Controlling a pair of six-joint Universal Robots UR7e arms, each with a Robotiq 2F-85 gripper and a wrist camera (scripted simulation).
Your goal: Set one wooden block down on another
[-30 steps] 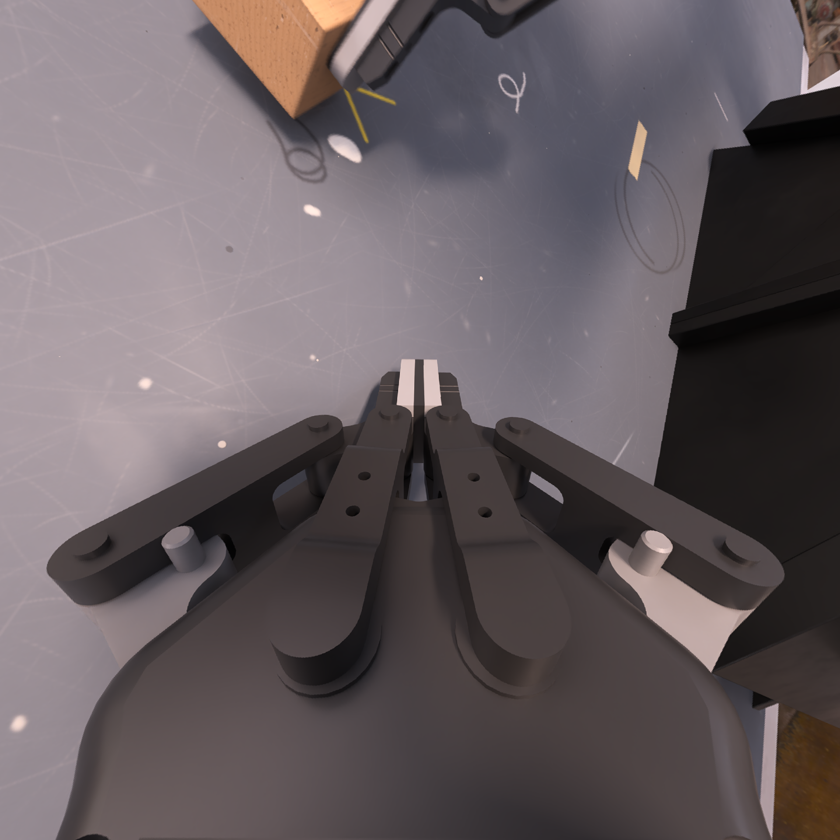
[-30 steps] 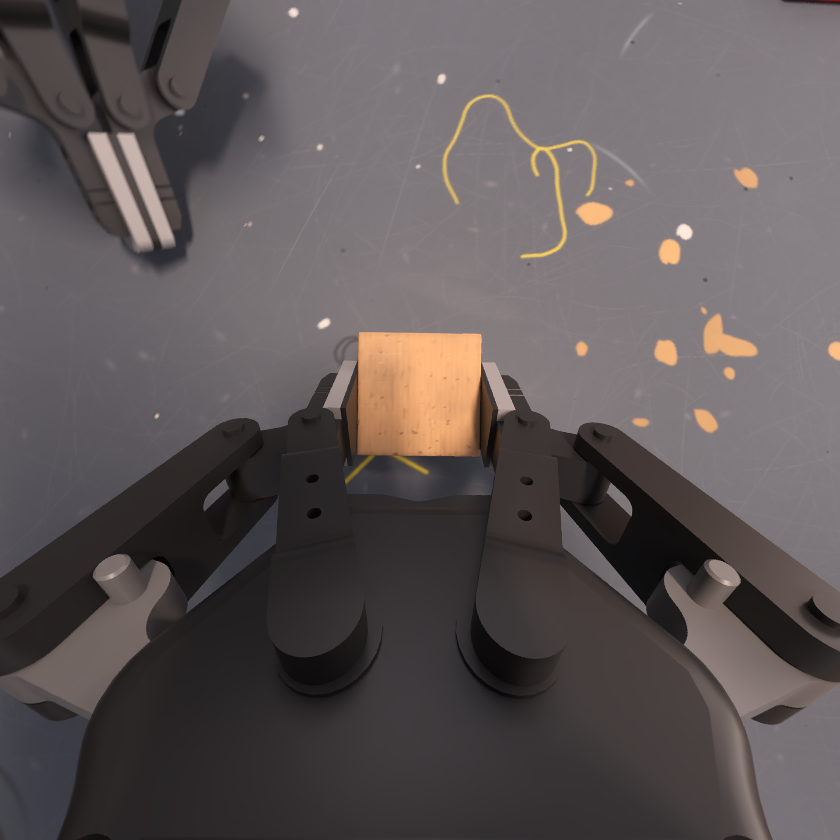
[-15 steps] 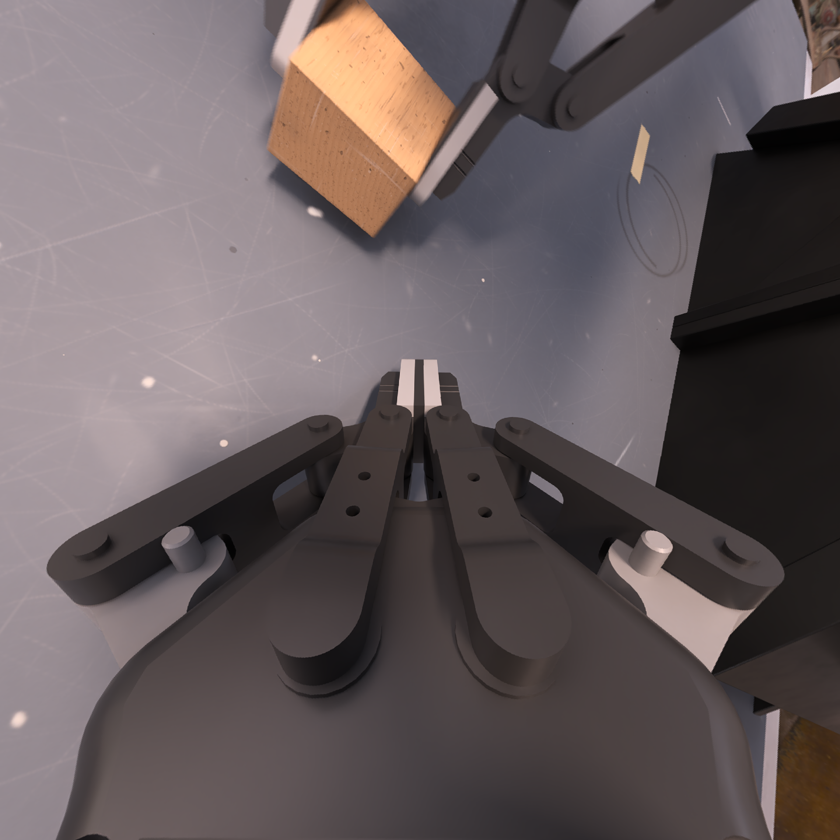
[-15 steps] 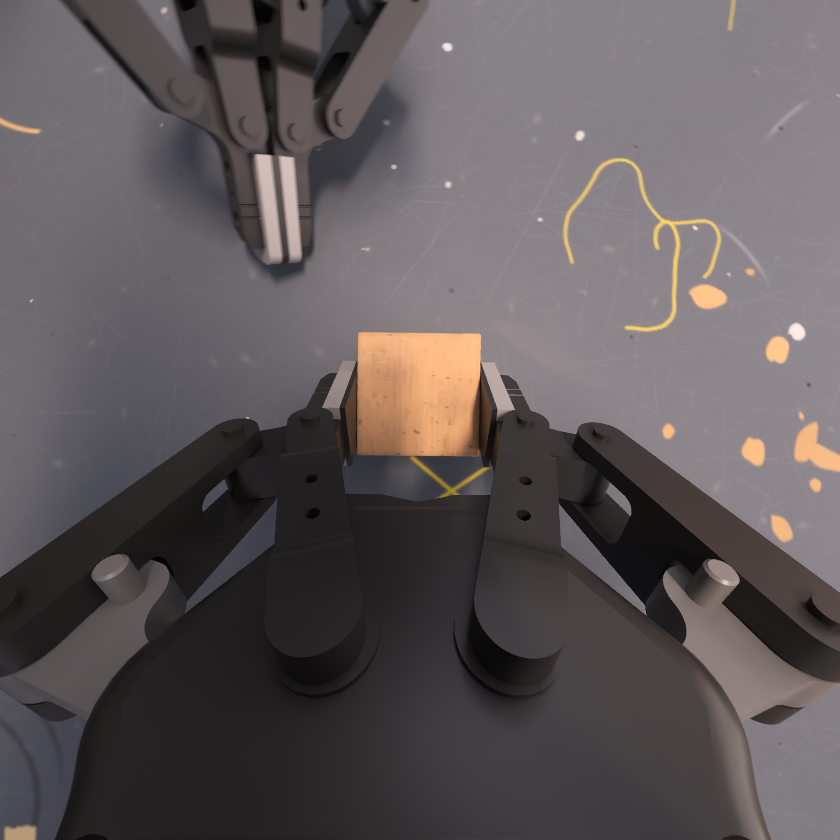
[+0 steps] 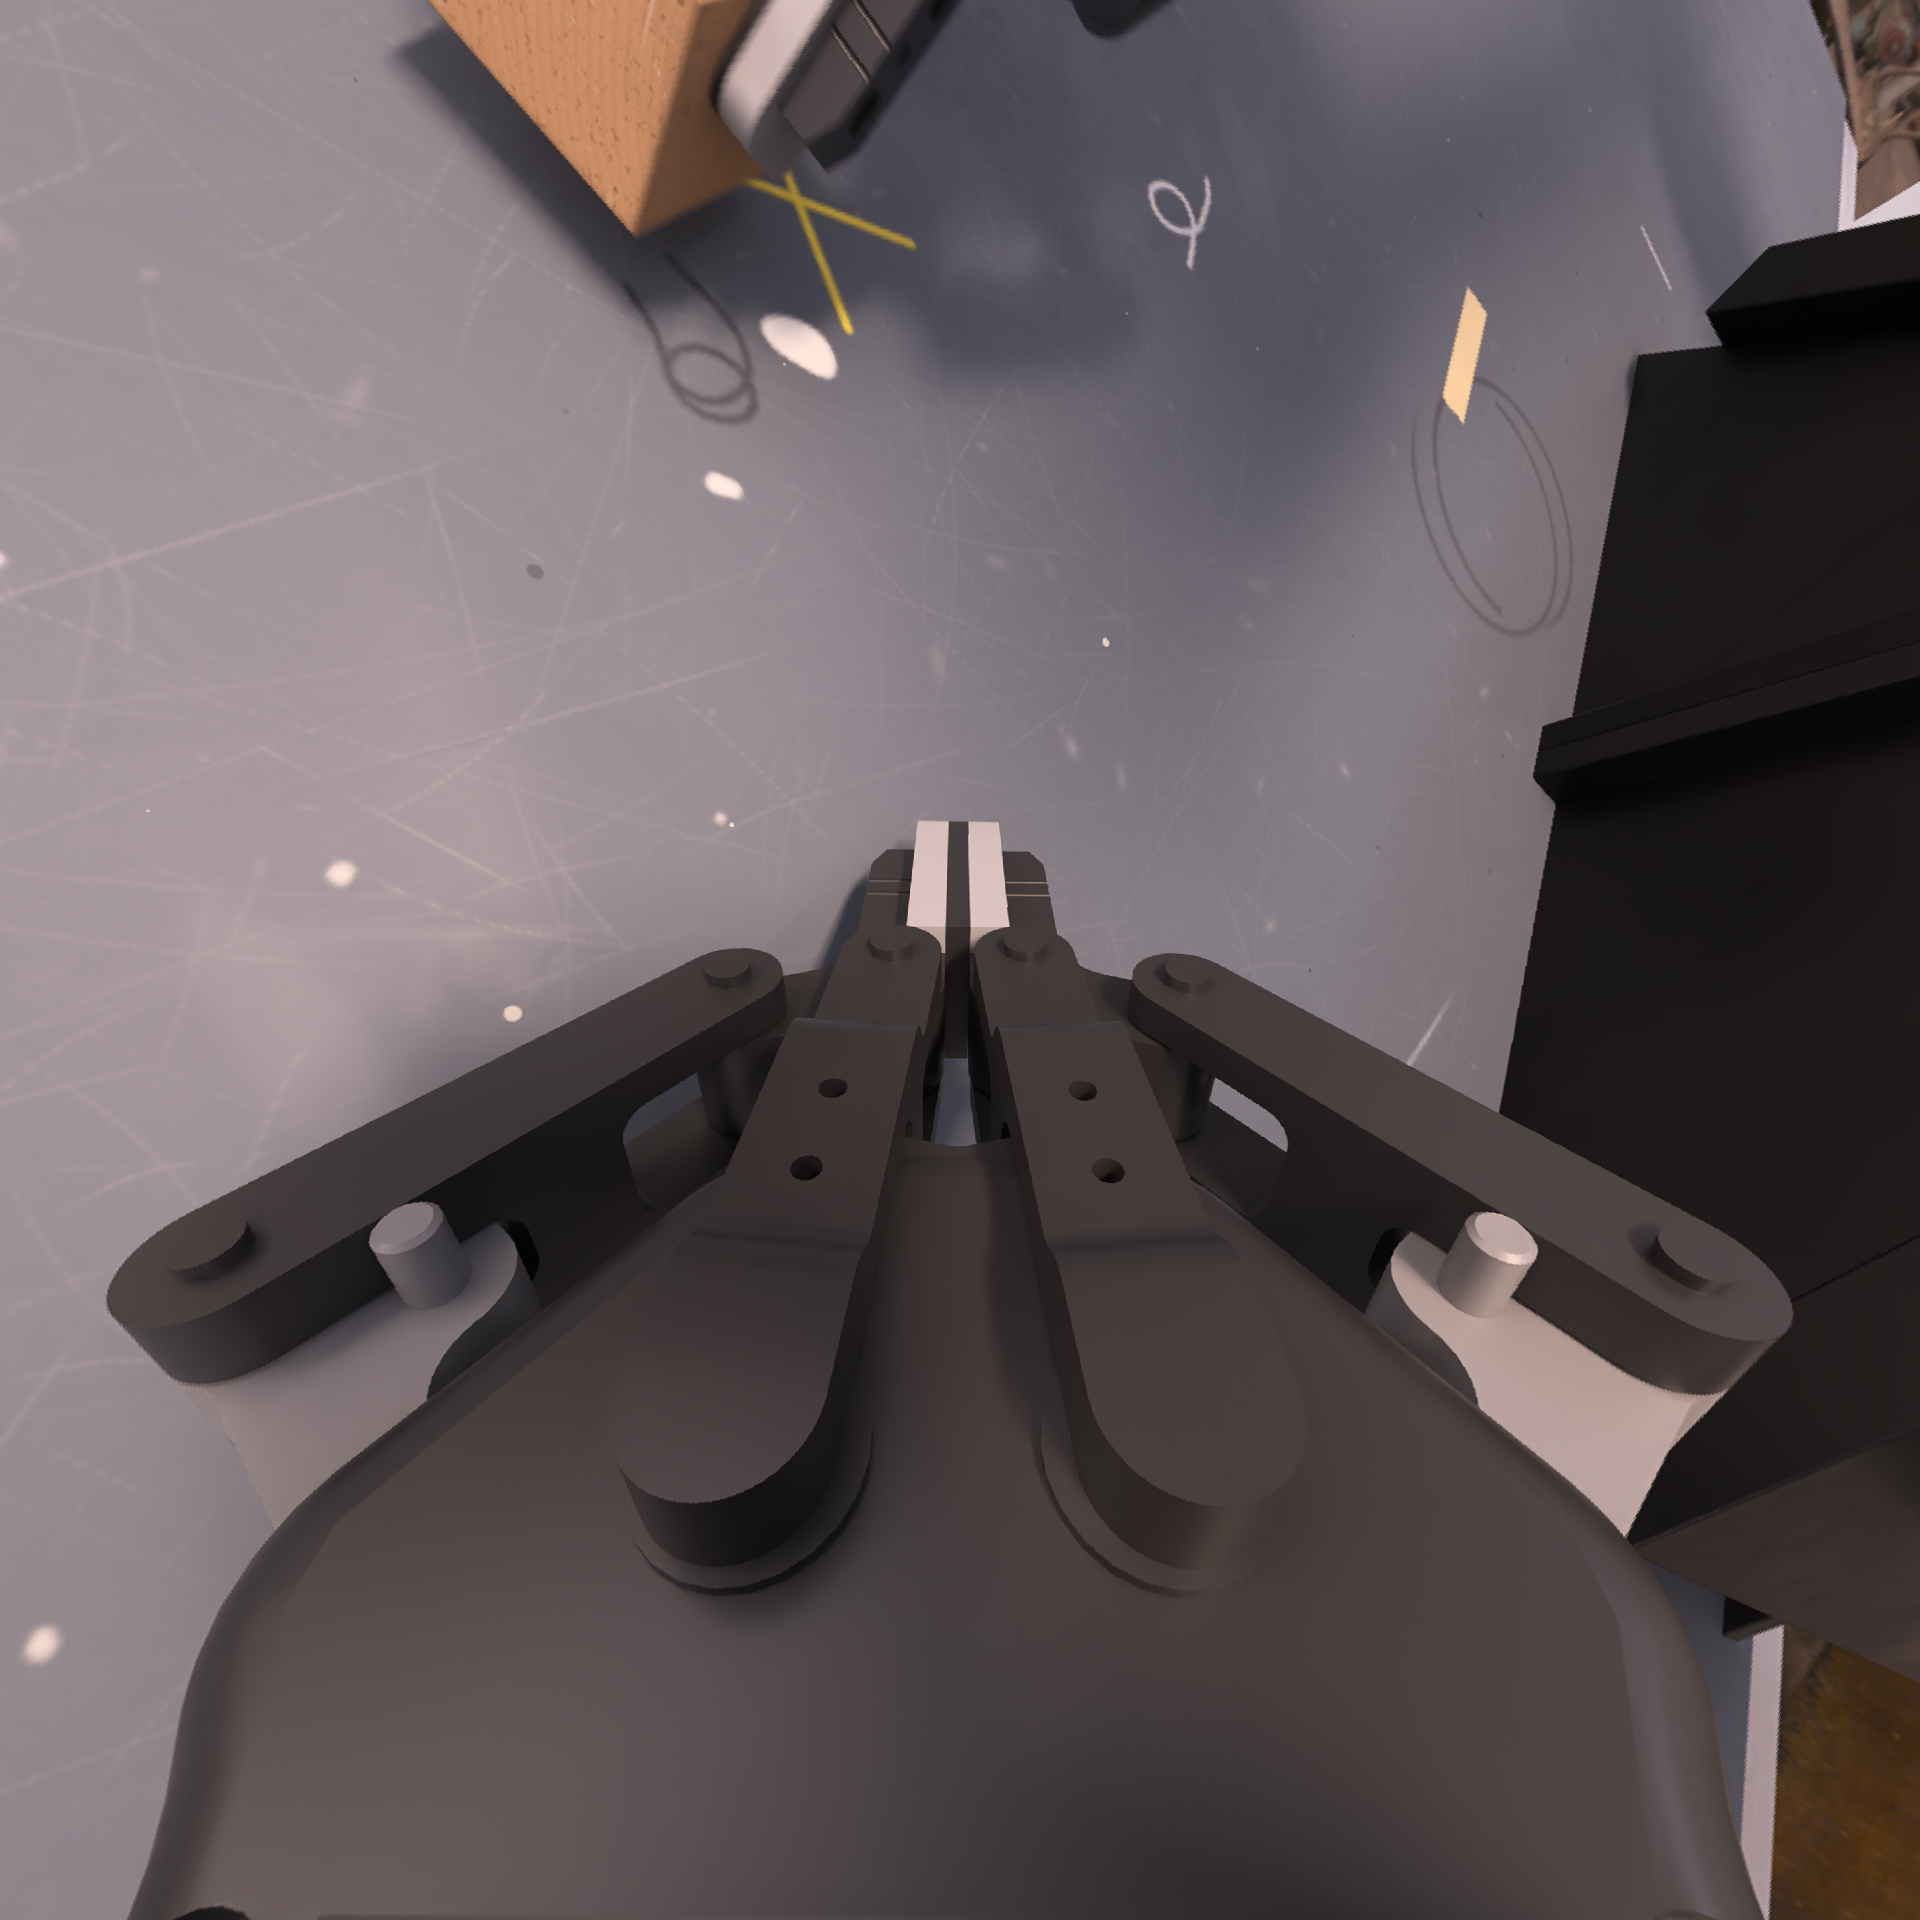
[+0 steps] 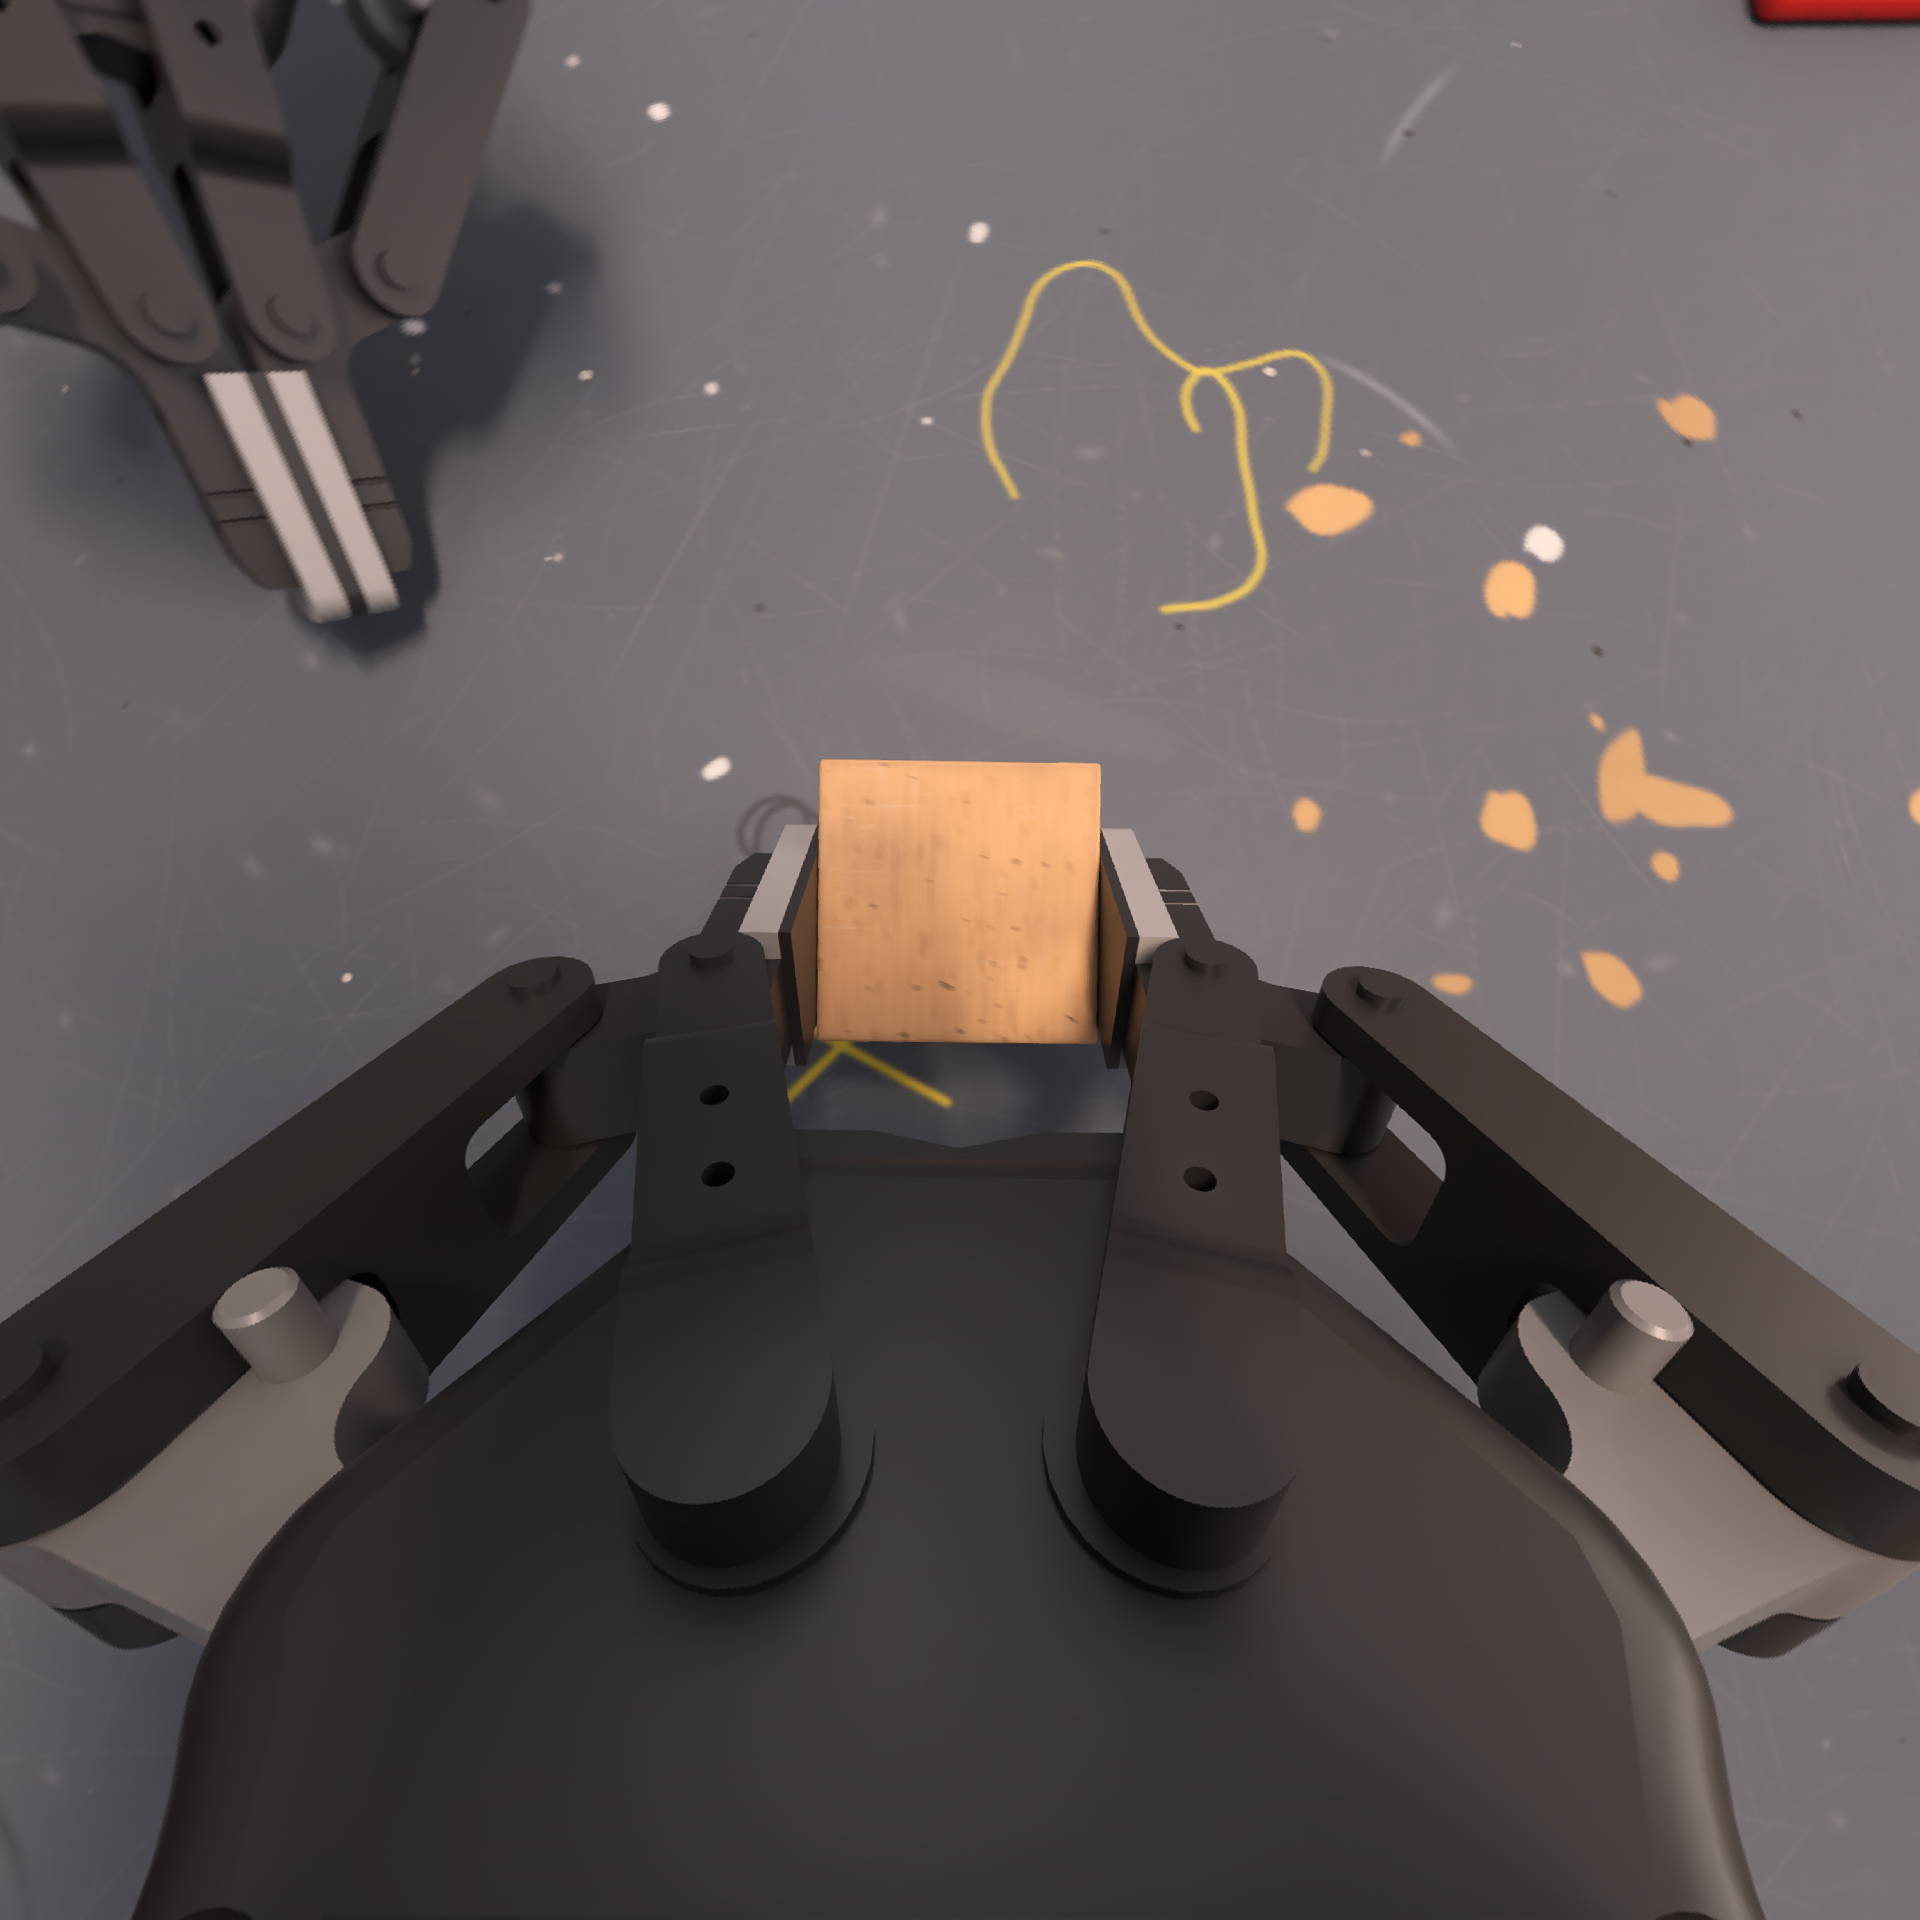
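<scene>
Right gripper (image 6: 956, 904) pinches wooden block (image 6: 956, 899) between both pads, one pad on each side face. Block sits above grey scratched table (image 6: 1351, 156); whether it touches surface unclear. Yellow cross mark (image 6: 868, 1075) on table just beneath block. Left gripper (image 5: 957, 878) pressed together, pads touching, holding nothing, low over bare table. Black box (image 5: 1745, 883) at its right. Second block not visible in either view.

From my seat, the right tool (image 6: 957, 914) has carried the wooden block (image 6: 957, 902) back toward the yellow cross mark (image 5: 821, 237) on the worktop (image 5: 416, 644), farther from the left tool (image 5: 957, 875).
</scene>
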